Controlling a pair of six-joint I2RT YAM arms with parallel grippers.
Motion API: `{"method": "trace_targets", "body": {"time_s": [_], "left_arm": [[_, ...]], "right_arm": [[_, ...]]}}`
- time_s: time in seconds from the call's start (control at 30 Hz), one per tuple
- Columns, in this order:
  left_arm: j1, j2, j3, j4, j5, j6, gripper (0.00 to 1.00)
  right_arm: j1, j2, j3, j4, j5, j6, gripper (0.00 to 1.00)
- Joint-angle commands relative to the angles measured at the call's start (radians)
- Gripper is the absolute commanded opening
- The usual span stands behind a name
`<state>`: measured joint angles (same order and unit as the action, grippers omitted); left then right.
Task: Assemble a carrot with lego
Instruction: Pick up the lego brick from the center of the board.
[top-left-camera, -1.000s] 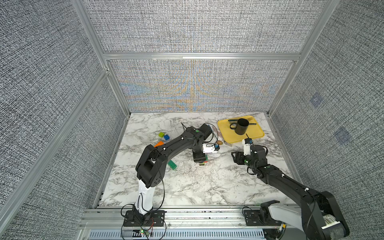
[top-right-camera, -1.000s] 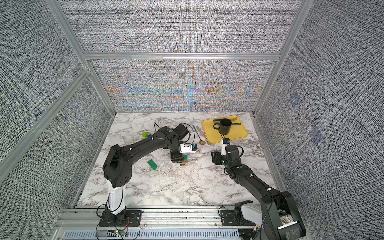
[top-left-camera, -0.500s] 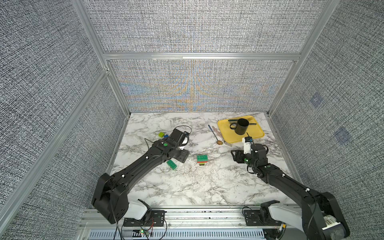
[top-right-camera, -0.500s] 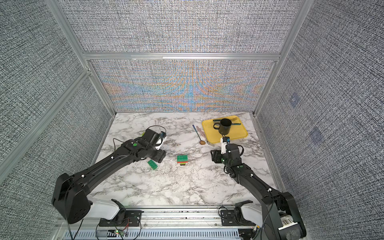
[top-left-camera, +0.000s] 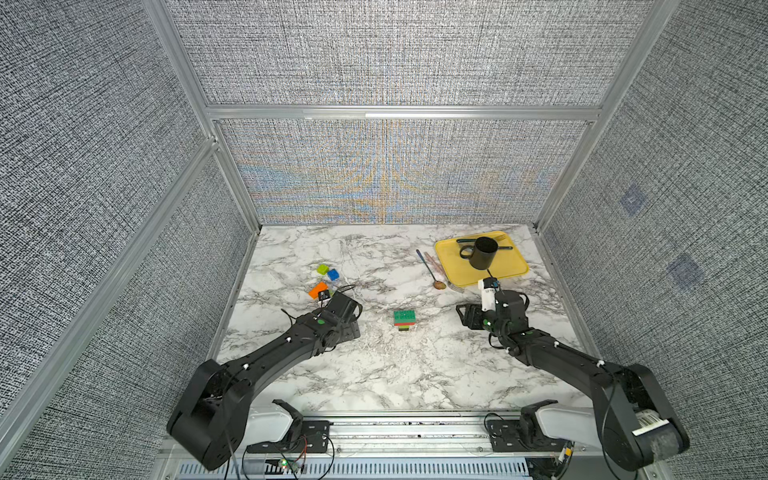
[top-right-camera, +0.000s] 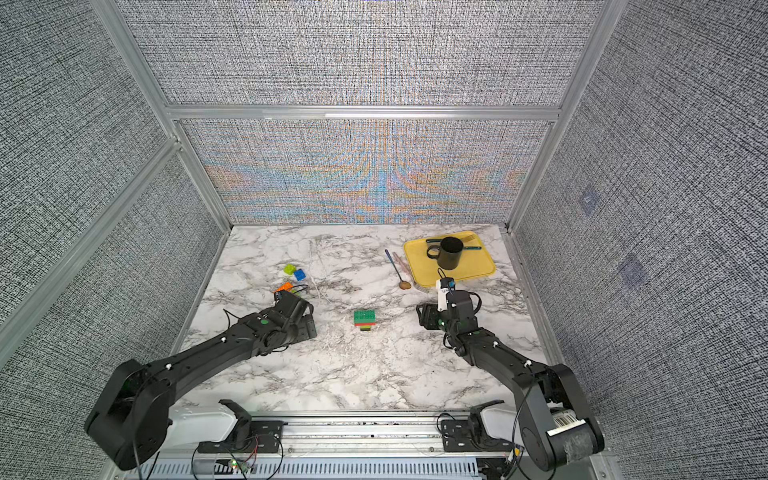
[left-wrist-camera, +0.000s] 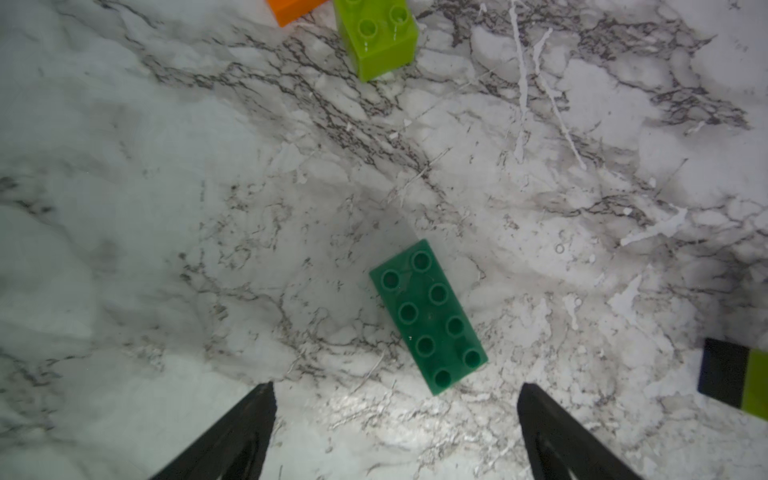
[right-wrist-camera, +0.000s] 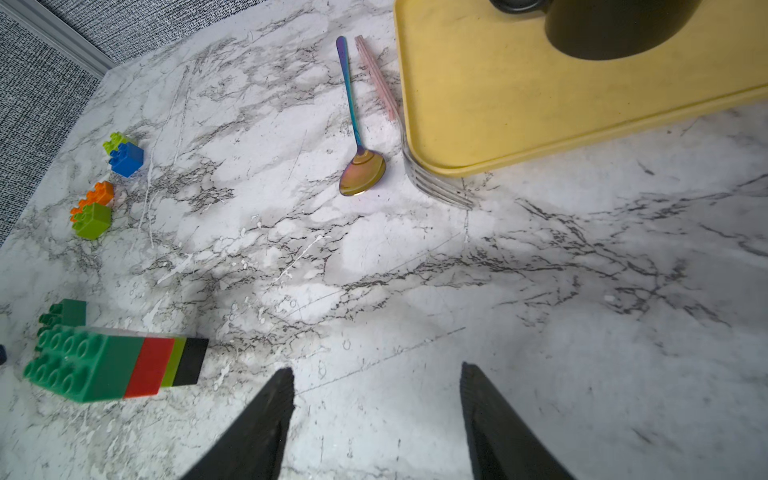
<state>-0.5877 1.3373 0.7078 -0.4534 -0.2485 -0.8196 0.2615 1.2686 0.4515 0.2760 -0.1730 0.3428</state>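
Swinging away from the middle, my left arm is now hanging over the loose bricks, and the left pincer (left-wrist-camera: 395, 390) has been opening wider as it goes. It is spread wide now, with nothing in it. The carrot (top-left-camera: 404, 320) is staying where it was let go, standing upright on its tip in the middle of the table (top-left-camera: 374, 374), between my two arms. It is only part built: black tip, lime, red and dark green so far.

I am looking down at a dark green brick (left-wrist-camera: 428, 318) lying flat, studs up. It is sitting crooked to the pincer, and only its near end is coming close to the gap between the fingers. If I am closing on it like this, one finger may be hitting a corner first and spinning the brick away, or pinching it so it tips. I am thinking I should be turning the wrist and going further forward first. A lime brick (left-wrist-camera: 378, 37) and an orange brick (left-wrist-camera: 291, 10) are lying further off, so they are not in the way.

The right pincer (right-wrist-camera: 376, 368) is hanging half spread near the carrot, holding nothing. Nothing is holding the carrot down, so pushing a new brick on could be making it slide or tip over.
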Motion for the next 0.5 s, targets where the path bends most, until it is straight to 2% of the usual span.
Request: {"method": "trace_targets", "body": {"time_s": [0.0, 0.1, 0.33, 0.47], "left_arm": [[0.009, 0.076, 0.031, 0.087, 0.040, -0.005, 0.93], [0.017, 0.142, 0.039, 0.116, 0.050, -0.001, 0.91], [0.017, 0.279, 0.096, 0.122, 0.122, 0.017, 0.73], [0.008, 0.307, 0.108, 0.109, 0.108, 0.048, 0.65]], "right_arm": [[0.005, -0.001, 0.001, 0.033, -0.007, 0.006, 0.65], [0.005, -0.014, -0.002, 0.024, -0.001, 0.002, 0.65], [0.004, -0.022, -0.015, 0.020, 0.004, 0.004, 0.65], [0.005, -0.017, -0.017, 0.022, 0.003, 0.005, 0.65]]}}
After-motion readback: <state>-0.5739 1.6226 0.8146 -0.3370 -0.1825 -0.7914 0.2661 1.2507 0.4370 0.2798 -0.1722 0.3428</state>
